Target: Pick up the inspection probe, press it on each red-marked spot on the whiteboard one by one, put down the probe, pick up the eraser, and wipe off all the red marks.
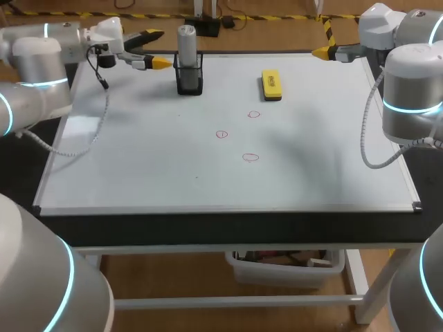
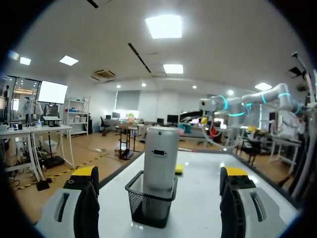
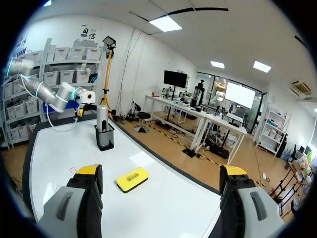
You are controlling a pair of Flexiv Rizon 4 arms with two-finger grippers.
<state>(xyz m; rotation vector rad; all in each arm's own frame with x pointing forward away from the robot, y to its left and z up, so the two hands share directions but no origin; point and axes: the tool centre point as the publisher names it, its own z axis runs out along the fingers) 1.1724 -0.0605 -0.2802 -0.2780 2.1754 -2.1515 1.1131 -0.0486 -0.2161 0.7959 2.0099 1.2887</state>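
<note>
Standing in its mesh holder (image 1: 189, 77), the inspection probe (image 1: 187, 43) is just ahead of the left tool (image 1: 154, 48), whose fingers are spread and empty. The right tool (image 3: 161, 171) is spread too, with the eraser (image 1: 271, 84) lying ahead of it. Three red marks (image 1: 221, 134) show unwiped on the whiteboard (image 1: 138, 159), so I judge that every step is yet to do.

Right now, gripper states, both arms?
Left gripper: open, empty, grey cylindrical probe in black mesh holder ahead.
Right gripper: open, empty.
</note>
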